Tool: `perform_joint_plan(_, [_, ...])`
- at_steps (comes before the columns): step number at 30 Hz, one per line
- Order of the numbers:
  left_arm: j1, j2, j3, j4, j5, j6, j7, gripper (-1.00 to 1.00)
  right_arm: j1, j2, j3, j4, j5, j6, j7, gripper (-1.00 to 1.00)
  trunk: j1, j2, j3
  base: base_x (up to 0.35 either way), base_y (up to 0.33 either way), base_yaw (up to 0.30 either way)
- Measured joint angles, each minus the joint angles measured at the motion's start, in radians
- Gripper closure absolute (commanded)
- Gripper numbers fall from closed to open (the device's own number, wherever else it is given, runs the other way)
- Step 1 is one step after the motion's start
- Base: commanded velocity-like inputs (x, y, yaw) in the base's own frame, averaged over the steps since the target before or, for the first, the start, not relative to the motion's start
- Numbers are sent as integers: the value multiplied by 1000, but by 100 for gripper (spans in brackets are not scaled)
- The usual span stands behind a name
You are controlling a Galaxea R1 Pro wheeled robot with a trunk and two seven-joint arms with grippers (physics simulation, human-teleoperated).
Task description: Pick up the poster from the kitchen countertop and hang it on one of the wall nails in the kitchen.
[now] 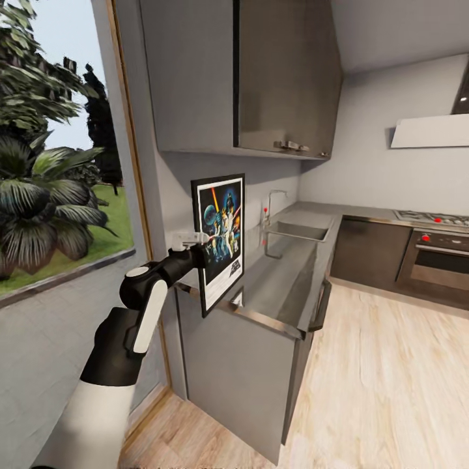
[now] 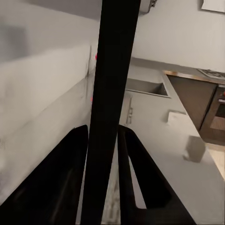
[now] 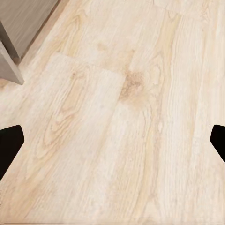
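Poster (image 1: pixel 219 240) upright above the countertop (image 1: pixel 286 273) end, near the wall, left gripper (image 1: pixel 198 251) clamped on its edge. Judged light, stiff, thin-framed; an edge pinch suits it, though it may swing. Right gripper (image 3: pixel 112 140) spread wide over floor (image 3: pixel 122 117).

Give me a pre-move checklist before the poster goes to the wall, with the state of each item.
1. Left claw shut on the poster: ok; the black frame edge runs between both fingers in the left wrist view.
2. Poster off the kitchen countertop: ok; it is held upright above the near end.
3. Poster face intact and readable: ok; the picture faces the head camera.
4. Wall nail located: cannot tell; no dot can be made out on the grey wall behind the poster.
5. Right claw free: ok; open, its tips at the edges of the view over the wooden floor.
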Motion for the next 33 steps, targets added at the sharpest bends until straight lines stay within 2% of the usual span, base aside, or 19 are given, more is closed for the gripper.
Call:
perform_joint_plan(4, [0, 0, -28, 0, 1, 0, 0, 100, 0, 0, -1, 0, 0, 0, 0, -100, 0, 0, 0, -234, -140, 174])
perform_joint_plan(8, [0, 0, -34, 0, 0, 0, 0, 100, 0, -1, -1, 0, 0, 0, 0, -100, 0, 0, 0, -261, -166, 65])
perform_joint_plan(21, [0, 0, -38, 0, 0, 0, 0, 100, 0, 0, -1, 1, 0, 0, 0, -100, 0, 0, 0, -178, -129, 241])
perform_joint_plan(33, [0, -3, -39, 0, 1, 0, -1, 100, 0, 0, -2, 1, 1, 0, -2, -100, 0, 0, 0, -255, -201, 289])
